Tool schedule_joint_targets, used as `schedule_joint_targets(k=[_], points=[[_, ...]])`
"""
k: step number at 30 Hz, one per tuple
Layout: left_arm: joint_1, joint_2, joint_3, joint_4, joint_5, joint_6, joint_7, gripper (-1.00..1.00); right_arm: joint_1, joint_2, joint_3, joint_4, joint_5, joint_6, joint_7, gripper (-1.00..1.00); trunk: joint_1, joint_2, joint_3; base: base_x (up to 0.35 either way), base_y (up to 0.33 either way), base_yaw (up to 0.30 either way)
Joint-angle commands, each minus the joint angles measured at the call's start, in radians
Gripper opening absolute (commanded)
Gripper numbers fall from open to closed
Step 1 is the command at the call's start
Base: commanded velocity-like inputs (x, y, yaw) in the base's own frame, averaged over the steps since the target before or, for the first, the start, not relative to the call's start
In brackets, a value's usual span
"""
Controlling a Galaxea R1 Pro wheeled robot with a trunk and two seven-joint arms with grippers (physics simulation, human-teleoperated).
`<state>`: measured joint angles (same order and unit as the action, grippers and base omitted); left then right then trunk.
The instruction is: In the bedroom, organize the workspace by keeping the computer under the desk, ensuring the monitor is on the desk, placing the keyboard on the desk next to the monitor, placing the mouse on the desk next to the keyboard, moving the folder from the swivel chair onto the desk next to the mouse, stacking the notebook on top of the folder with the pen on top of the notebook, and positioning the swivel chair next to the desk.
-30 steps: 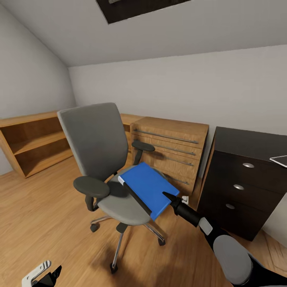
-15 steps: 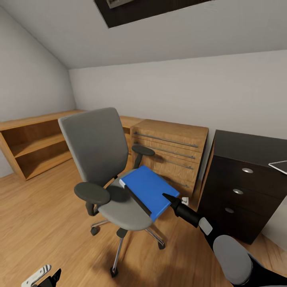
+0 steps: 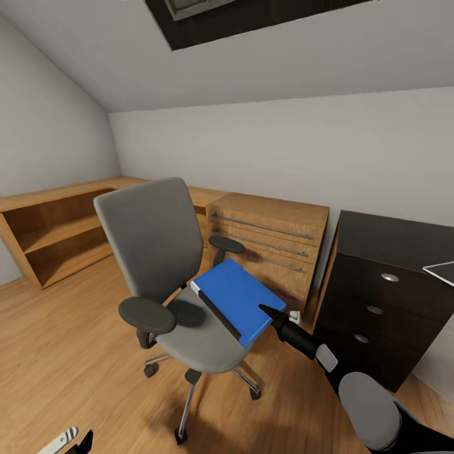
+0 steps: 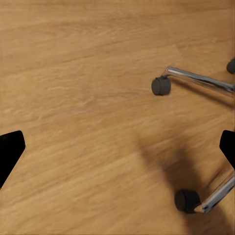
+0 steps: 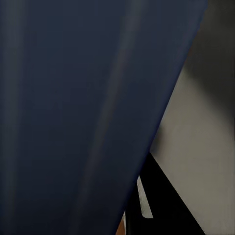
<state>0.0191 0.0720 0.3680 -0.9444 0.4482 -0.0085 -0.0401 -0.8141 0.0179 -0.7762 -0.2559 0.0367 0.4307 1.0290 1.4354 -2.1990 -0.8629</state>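
Observation:
The swivel chair [image 3: 151, 239], grey with black armrests, stands on the wood floor in the middle of the head view. The blue folder [image 3: 236, 299] tilts over the seat's right side, its near corner past the seat edge. My right gripper [image 3: 268, 312] is shut on that corner; in the right wrist view the folder [image 5: 83, 107] is a dark blue surface right in front of the camera. The black desk [image 3: 378, 246] with its three knobbed drawers is at the right. My left gripper [image 4: 117, 147] hangs open low over the floor, near the chair's chrome base [image 4: 196, 78].
A light wooden drawer chest [image 3: 271, 243] stands behind the chair against the grey wall. A low wooden shelf unit [image 3: 57, 233] runs along the left wall. A pale flat object [image 3: 441, 270] lies on the desk at the right edge. A skylight [image 3: 239, 12] is overhead.
The whole head view has slid down slightly, so the camera has moved. The folder stays in my right gripper over the seat. The left gripper has sunk toward the picture's bottom edge.

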Motion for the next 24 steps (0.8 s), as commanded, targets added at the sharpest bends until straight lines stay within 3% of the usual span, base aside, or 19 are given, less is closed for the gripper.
schedule_joint_targets(k=[1,10,24], points=[[0.000,0.000,-0.001,0.001,0.010,-0.004,-0.004,1.00,0.000,0.001,-0.006,-0.002,0.004,0.009,0.003,-1.00,-0.004,0.007,0.002,0.000,0.000,0.000],[0.000,-0.005,-0.001,0.039,0.012,-0.016,-0.003,1.00,0.000,-0.004,-0.006,-0.002,0.004,0.009,0.023,-1.00,-0.039,0.070,0.031,-0.032,-0.009,0.000],[0.000,-0.006,-0.003,0.061,0.013,-0.016,-0.003,1.00,0.000,-0.004,-0.006,0.001,0.006,0.008,0.026,-1.00,-0.092,0.168,0.075,-0.284,-0.092,0.000]])
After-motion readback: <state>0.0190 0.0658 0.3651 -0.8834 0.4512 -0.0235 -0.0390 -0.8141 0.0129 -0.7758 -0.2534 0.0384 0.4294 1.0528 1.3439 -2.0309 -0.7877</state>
